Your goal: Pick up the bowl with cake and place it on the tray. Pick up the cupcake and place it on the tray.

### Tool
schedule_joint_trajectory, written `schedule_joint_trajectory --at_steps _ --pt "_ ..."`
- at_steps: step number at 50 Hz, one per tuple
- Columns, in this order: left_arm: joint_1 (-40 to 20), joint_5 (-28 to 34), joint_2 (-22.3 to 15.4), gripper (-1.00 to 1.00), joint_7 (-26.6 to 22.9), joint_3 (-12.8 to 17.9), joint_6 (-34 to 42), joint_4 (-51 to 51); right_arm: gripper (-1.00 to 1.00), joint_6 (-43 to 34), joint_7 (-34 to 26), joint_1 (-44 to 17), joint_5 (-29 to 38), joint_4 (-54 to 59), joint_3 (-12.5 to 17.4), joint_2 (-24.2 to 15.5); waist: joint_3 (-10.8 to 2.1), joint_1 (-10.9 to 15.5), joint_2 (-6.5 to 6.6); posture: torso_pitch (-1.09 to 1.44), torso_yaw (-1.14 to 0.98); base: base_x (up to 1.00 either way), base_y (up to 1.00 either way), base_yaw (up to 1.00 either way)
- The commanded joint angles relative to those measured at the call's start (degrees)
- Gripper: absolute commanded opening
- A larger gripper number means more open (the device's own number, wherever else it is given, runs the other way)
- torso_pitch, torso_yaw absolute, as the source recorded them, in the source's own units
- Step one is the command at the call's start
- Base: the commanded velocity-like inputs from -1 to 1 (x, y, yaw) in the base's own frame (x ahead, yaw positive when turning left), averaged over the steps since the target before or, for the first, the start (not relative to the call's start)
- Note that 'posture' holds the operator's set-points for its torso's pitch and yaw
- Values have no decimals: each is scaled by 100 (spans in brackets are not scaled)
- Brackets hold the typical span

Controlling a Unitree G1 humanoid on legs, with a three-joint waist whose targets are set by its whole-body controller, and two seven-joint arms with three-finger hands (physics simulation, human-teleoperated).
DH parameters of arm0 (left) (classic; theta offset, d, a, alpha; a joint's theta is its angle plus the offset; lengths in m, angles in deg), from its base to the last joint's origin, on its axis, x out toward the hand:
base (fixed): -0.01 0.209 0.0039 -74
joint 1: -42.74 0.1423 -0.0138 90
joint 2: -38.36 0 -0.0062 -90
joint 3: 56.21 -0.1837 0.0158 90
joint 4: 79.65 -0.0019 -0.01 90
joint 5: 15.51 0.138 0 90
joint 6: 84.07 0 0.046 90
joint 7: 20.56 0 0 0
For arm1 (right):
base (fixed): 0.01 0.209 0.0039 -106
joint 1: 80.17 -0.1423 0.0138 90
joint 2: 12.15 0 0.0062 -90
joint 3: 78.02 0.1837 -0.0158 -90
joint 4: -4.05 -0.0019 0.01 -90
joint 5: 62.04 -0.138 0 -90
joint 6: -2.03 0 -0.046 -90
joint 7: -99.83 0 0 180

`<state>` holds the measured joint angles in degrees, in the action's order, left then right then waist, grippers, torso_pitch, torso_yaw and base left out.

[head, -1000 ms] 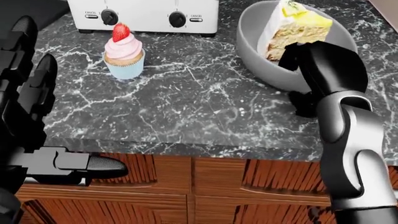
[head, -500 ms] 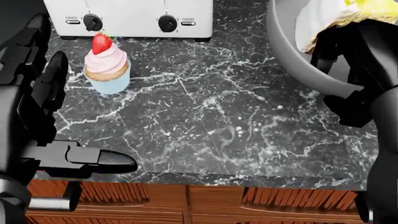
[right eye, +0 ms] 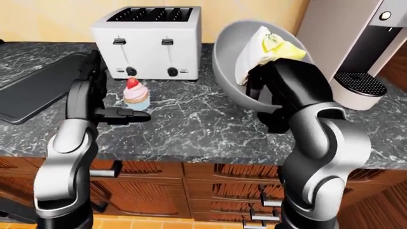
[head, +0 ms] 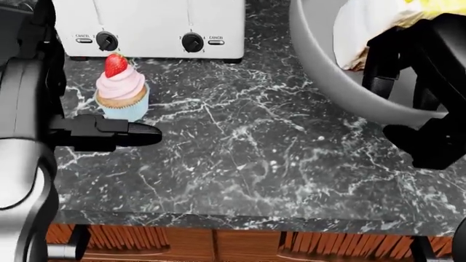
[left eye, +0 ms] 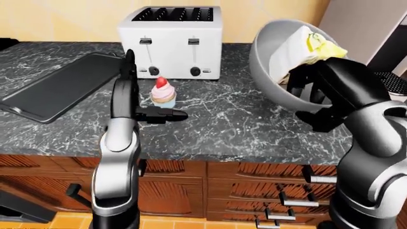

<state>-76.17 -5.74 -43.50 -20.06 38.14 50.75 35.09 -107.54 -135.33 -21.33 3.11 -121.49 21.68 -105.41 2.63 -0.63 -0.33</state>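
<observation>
The bowl [left eye: 280, 67] is now off the counter [left eye: 242, 129]: a second ago it sat flat on the stone at the upper right of the head view, and now it hangs in the air at the upper right of the left-eye view, tipped steeply so its opening faces the camera. The cake [left eye: 299, 50] leans against the bowl's inner wall and looks close to sliding. The right hand [left eye: 318, 98] pinches the bowl's rim, fingers inside against the cake and the thumb under the outside wall. The left hand [left eye: 143, 107] has risen too, from the counter's lower edge to the middle left of that view; its fingers are spread, one pointing sideways just beside the cupcake [left eye: 163, 93], holding nothing. The cupcake stands upright below the toaster [left eye: 172, 40]. The tray [left eye: 60, 88] lies bare at the far left, well apart from the bowl. So the pickup looks done and the carry across is what remains; levelling the bowl first would likely keep the cake in.
</observation>
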Motion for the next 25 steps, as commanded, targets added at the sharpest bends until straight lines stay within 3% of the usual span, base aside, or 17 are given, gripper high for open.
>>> schedule_joint_trajectory --at_steps 1,10,25 --pt "-231 105 -33 100 76 66 -361 -47 -100 49 117 -152 46 -145 62 -46 -135 1 -18 0 0 0 0 0" --pt "-595 348 -82 100 336 84 -976 -1208 -100 104 223 -126 39 -68 65 -30 -154 -12 -10 0 0 0 0 0" --pt "-1347 241 -101 100 497 26 -1616 -2878 -100 125 165 -164 100 -72 50 -20 -197 4 5 0 0 0 0 0"
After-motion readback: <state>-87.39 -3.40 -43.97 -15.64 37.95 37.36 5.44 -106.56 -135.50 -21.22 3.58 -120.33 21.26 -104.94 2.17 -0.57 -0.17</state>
